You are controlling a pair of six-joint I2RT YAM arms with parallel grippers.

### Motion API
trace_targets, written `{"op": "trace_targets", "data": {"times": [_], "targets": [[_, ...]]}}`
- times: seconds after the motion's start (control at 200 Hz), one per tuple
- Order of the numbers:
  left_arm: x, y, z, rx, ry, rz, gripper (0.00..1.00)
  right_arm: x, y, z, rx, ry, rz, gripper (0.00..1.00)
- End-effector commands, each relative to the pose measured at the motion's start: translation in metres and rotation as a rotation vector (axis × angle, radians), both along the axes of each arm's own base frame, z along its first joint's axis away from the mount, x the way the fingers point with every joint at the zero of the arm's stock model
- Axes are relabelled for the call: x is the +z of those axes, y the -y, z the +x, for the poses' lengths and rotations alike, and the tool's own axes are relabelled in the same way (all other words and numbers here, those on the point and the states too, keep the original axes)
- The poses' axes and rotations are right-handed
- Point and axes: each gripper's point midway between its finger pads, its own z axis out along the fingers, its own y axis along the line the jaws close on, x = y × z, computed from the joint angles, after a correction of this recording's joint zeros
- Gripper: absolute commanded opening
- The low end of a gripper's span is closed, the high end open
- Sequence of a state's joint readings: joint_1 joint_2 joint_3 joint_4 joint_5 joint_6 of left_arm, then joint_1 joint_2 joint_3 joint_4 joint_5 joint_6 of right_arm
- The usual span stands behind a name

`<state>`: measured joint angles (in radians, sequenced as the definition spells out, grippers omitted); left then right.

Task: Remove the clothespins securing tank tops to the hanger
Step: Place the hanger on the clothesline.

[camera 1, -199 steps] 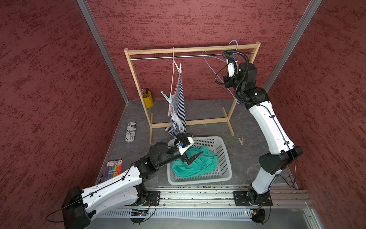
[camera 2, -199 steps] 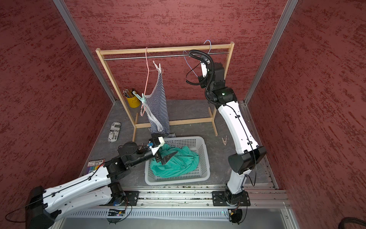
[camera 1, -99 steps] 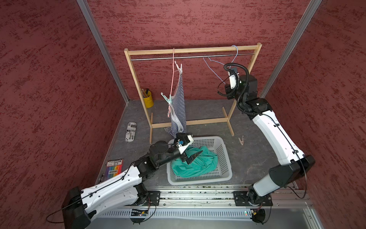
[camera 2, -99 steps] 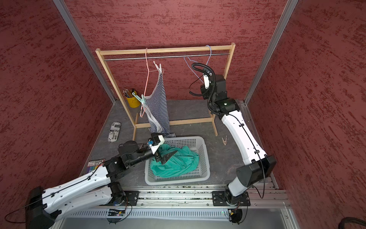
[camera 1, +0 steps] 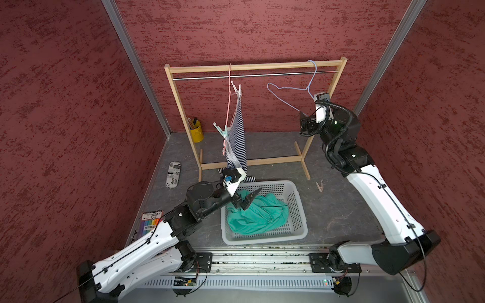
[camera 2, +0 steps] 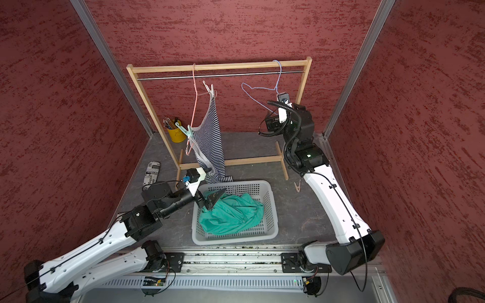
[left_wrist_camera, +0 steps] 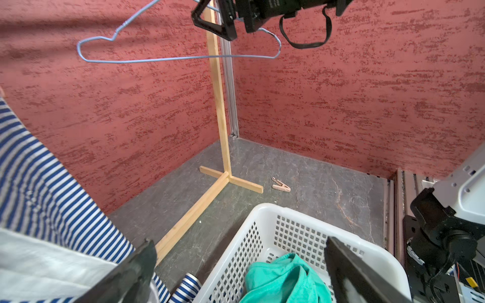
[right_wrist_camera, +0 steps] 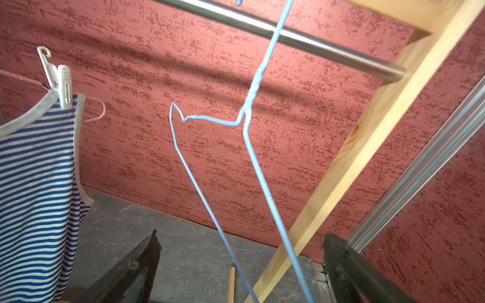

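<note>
A navy-and-white striped tank top with pale trim hangs from a thin pink hanger hooked on the rail of a wooden rack. The hanger tilts steeply, so the top drapes in a long narrow fall and its hem trails on the grey surface just behind a white perforated basket. A white clothespin grips the upper strap, standing upright on the trim, and a mint-green clothespin grips the lower shoulder, jutting out sideways. The teal tank top lies crumpled in the basket, with no pin showing on it. A pale pink clothespin lies loose on the surface just beside the rack's foot, apart from the basket. The left claw hovers over the basket's back left corner above the teal cloth, its jaws spread wide and nothing between them. The right claw is raised near the rack's end post, jaws likewise wide apart. The bare blue wire hanger runs down between its fingers, and neither finger touches the wire in the right wrist view.
</note>
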<state>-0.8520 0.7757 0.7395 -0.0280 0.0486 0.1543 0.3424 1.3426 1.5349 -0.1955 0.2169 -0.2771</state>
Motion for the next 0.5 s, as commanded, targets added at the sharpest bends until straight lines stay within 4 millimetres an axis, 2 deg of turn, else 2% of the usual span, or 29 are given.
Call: {"op": "trace_targets", "data": {"times": [0.0, 0.12, 0.265, 0.356, 0.496], "targets": [[0.007, -0.015, 0.000, 0.040, -0.048, 0.008, 1.00, 0.027, 0.004, -0.013, 0.012, 0.111, 0.052, 0.99], [0.019, -0.029, -0.002, 0.064, -0.063, 0.012, 1.00, 0.050, 0.008, -0.043, 0.051, 0.230, 0.115, 0.99], [0.039, -0.044, -0.012, 0.052, -0.042, -0.010, 1.00, 0.068, -0.008, -0.083, 0.230, 0.310, 0.186, 0.99], [0.053, -0.054, -0.018, 0.066, -0.026, -0.017, 1.00, 0.077, -0.011, -0.092, 0.277, 0.301, 0.244, 0.99], [0.066, -0.069, -0.022, 0.100, -0.039, 0.016, 1.00, 0.084, -0.015, -0.098, 0.312, 0.305, 0.245, 0.99]]}}
